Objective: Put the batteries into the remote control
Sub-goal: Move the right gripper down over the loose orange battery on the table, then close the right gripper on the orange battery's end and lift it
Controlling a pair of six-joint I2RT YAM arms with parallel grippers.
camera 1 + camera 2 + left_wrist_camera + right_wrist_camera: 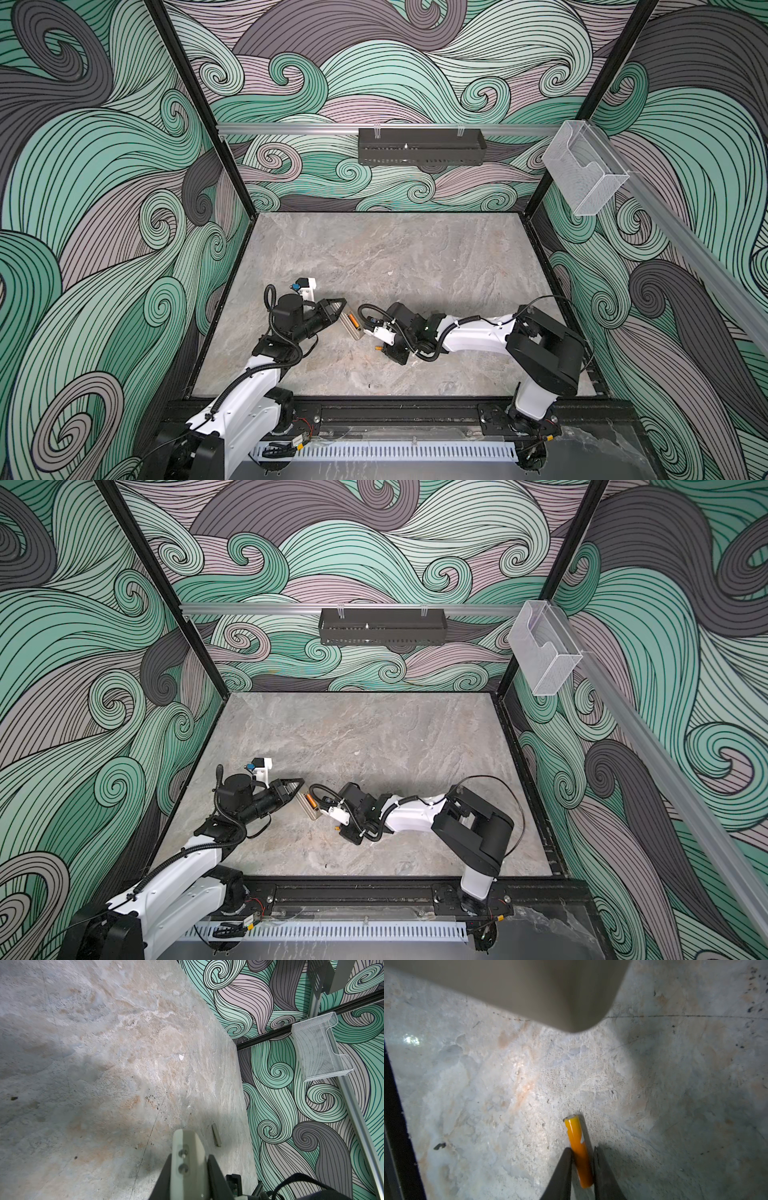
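The slim white plastic remote control (354, 333) is held up over the grey marble-patterned tabletop (374, 257), between the two arms in both top views. One orange cylindrical battery (353, 321) is already sitting in its open compartment. The second orange battery (579, 1142) is lying on the tabletop near the remote's end that faces the robot. The right gripper (582, 1148) is around it but not yet grasping it. In the right wrist view the two dark jaws are standing on both sides of it, around the half nearer to the wrist, but are not yet pressing on it. The far silvery end is sticking out free, and the battery is sitting a little slanted to the jaws. The left gripper (341, 306) is clenched on the remote. Its pointed tip is at the remote's far end.

I am judging this battery to be light and fully stiff, so squeezing is not harming it. The danger is its glossy round jacket, which is tending to roll or swing between flat jaws. A hold across the diameter, close to the middle of the length, is looking safer than one at an end. It is also leaving both ends free for the contacts. The remote is light too and would probably slide easily on the smooth top, so it is needing support from the left side during the pushing in.
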